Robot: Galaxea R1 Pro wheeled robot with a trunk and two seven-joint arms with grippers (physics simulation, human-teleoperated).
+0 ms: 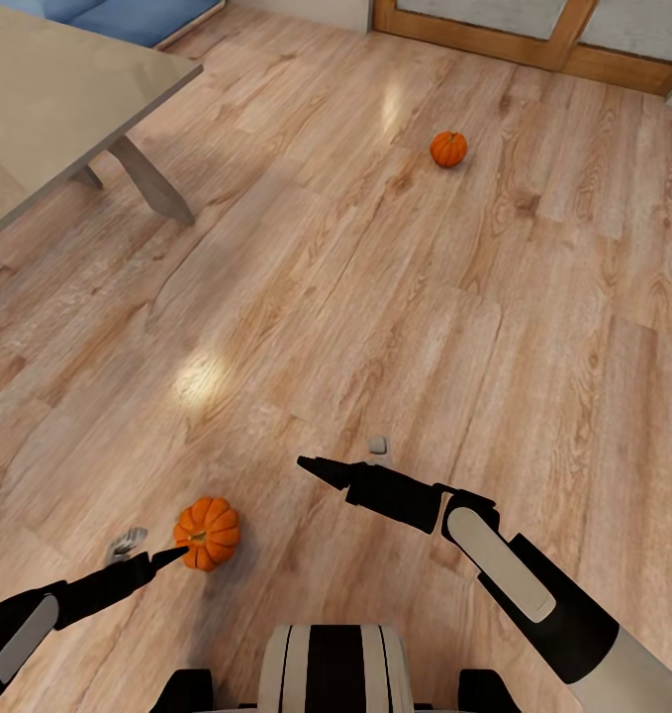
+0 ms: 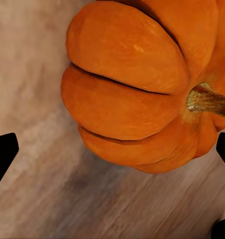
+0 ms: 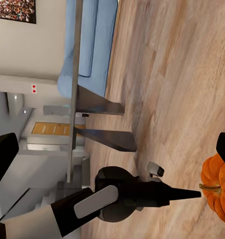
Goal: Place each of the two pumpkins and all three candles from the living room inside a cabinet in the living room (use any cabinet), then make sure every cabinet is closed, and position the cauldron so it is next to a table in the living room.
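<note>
- Nearest the head camera sits the robot's own trunk (image 1: 331,665), striped dark and pale at the lower edge; just beyond it the left gripper (image 1: 145,551) reaches along the wooden floor (image 1: 375,297), one dark fingertip touching or almost touching the near pumpkin (image 1: 208,533), the other finger also dark and spread away from it, so the jaws stand open and hold nothing; the right gripper (image 1: 340,461) hangs over bare boards, well apart from that pumpkin, and its jaws look parted and empty; a second pumpkin (image 1: 448,149) rests far off on the floor, near a wooden door frame (image 1: 533,45); a pale table (image 1: 48,99) stands at the far left on slanted legs.
- Left wrist view: the near pumpkin (image 2: 137,89) looms large, sitting upright on the floor with its stem (image 2: 209,100) pointing up; the dark fingertips (image 2: 3,154) sit wide apart, not touching it.
- Right wrist view: the left gripper (image 3: 184,193) points at the near pumpkin (image 3: 219,186); behind stand the table (image 3: 75,74) and a blue sofa (image 3: 92,40).
</note>
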